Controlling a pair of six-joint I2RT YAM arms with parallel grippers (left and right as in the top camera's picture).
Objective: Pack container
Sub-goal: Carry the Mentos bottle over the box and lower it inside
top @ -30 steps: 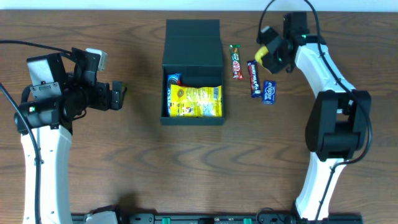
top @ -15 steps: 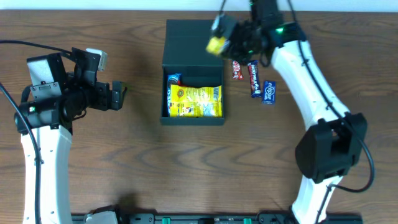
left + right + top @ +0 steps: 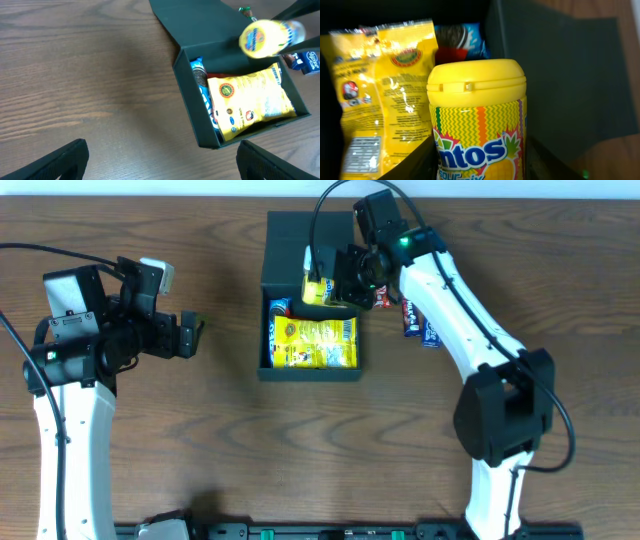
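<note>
Container (image 3: 295, 235) lies open, flap back, at the far middle of the wooden table (image 3: 230, 440). Right gripper (image 3: 334, 280), clenched on a yellow Mentos bottle (image 3: 477, 115), hovers over its back edge. The bottle should go down into the bare strip behind the yellow snack bag (image 3: 315, 343), beside the cookie pack (image 3: 278, 308). Left gripper (image 3: 193, 330) hangs spread, well apart. Loose bars (image 3: 383, 298) lie just right of the box.

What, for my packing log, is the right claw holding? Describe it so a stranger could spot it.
Start at the open black container. Over it, in the right claw, hangs a yellow bottle. Unlike the flat yellow bag and blue cookie pack inside, it is a rigid capped cylinder.
</note>
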